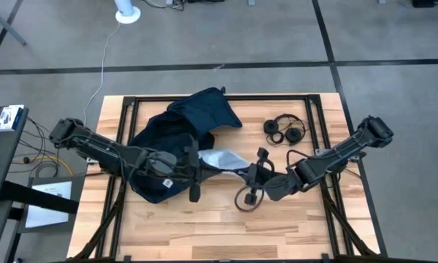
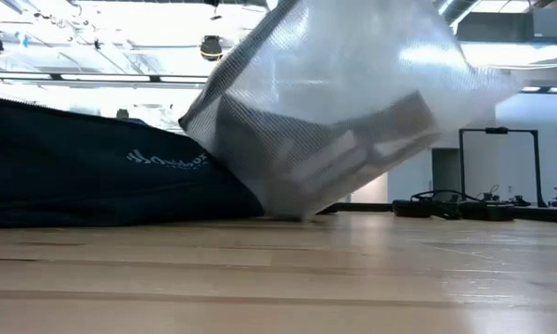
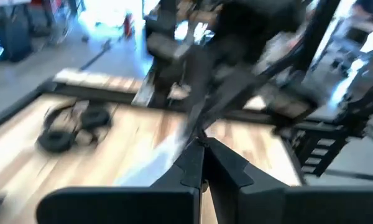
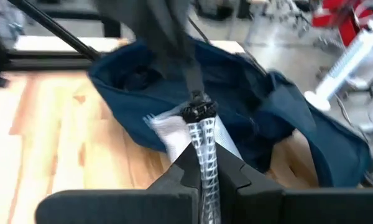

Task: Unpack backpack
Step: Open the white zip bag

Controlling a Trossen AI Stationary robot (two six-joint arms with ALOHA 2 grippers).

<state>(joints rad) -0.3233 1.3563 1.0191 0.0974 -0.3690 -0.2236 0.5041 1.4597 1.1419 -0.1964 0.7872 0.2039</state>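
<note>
The backpack [image 1: 177,142] lies slumped on the table's left half — soft, limp fabric, best gripped at its opening rim. A pouch [image 1: 220,159] hangs between the grippers, light and probably slippery. The left gripper [image 1: 195,169] is pressed together on the pouch's edge — the right gripper [image 1: 257,174], just beside, pinches it too.

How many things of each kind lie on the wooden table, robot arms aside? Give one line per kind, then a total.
Backpack: 1
Headphones: 1
Total: 2
</note>
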